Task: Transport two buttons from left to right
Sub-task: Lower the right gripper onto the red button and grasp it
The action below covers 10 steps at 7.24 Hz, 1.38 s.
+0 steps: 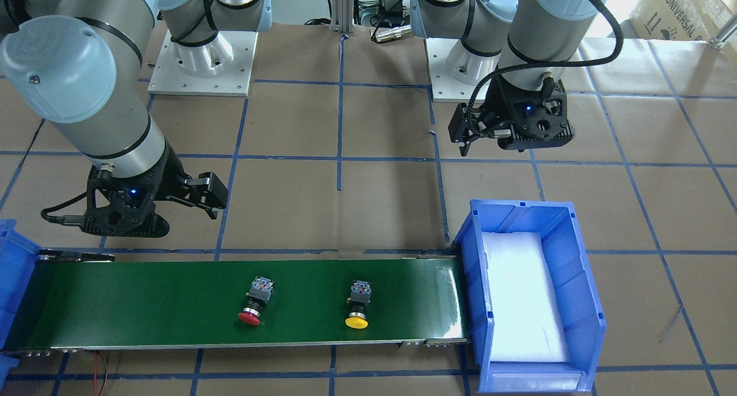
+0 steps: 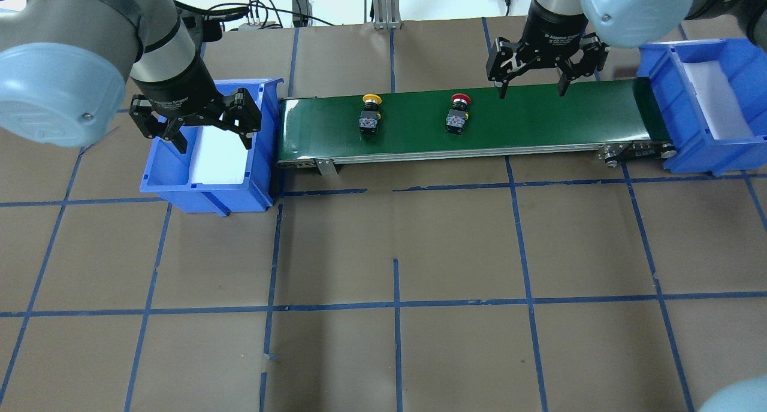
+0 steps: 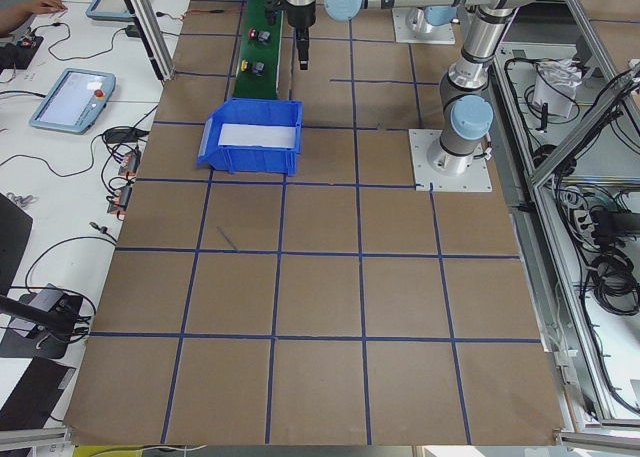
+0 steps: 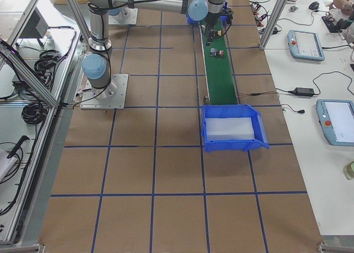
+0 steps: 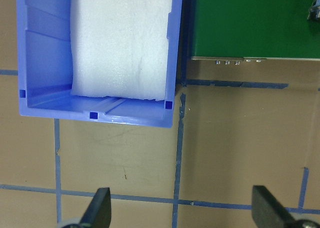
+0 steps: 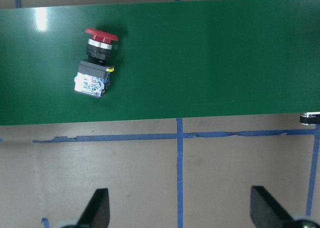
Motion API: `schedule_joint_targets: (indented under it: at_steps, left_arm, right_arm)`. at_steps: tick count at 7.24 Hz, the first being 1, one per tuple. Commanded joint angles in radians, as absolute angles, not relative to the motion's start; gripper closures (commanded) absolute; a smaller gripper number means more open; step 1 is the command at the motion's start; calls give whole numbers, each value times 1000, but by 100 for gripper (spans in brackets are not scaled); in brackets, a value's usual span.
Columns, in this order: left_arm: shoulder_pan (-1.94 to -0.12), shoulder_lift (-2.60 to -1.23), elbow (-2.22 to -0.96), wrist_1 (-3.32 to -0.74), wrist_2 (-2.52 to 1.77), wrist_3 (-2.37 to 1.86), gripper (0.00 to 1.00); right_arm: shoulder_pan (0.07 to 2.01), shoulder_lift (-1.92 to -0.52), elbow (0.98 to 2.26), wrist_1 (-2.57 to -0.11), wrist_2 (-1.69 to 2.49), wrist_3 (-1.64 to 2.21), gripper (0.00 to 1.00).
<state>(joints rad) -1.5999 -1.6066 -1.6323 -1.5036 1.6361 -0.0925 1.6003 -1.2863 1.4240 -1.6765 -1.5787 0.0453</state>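
Note:
Two buttons lie on their sides on the green conveyor belt (image 2: pixel 539 118). The yellow button (image 2: pixel 370 114) is nearer the belt's left end and the red button (image 2: pixel 458 114) is near the middle. Both also show in the front view, the yellow button (image 1: pixel 358 308) and the red button (image 1: pixel 253 305). My left gripper (image 2: pixel 213 142) is open and empty above the table near the left blue bin (image 2: pixel 204 184). My right gripper (image 2: pixel 533 91) is open and empty above the table near the belt, to the right of the red button (image 6: pixel 96 63), which lies up and left in the right wrist view.
The left blue bin (image 5: pixel 45 53) holds a white foam pad and stands against the belt's left end. A second blue bin (image 2: pixel 659 82) with white foam stands at the belt's right end. The table is brown paper with a blue tape grid.

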Motion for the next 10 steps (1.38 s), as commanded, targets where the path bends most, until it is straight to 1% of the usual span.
schedule_joint_targets:
  at_steps: [1, 4, 7, 8, 10]
  left_arm:
    - [-1600, -1611, -1634, -1503, 1637, -92, 0]
    - [-1600, -1611, -1634, -1503, 1637, -94, 0]
    - [-1600, -1611, -1635, -1505, 1637, -94, 0]
    - [-1601, -1609, -1635, -1503, 1637, -94, 0]
    - [-1600, -1611, -1635, -1502, 1637, -94, 0]
  right_arm:
    - [1608, -1250, 1424, -1703, -1565, 55, 0]
    - [1608, -1142, 1422, -1793, -1566, 86, 0]
    - [1617, -1102, 1414, -1798, -1513, 138, 0]
    - [1614, -1065, 1423, -1810, -1506, 150, 0]
    - [1617, -1049, 1410, -1818, -1505, 160, 0]
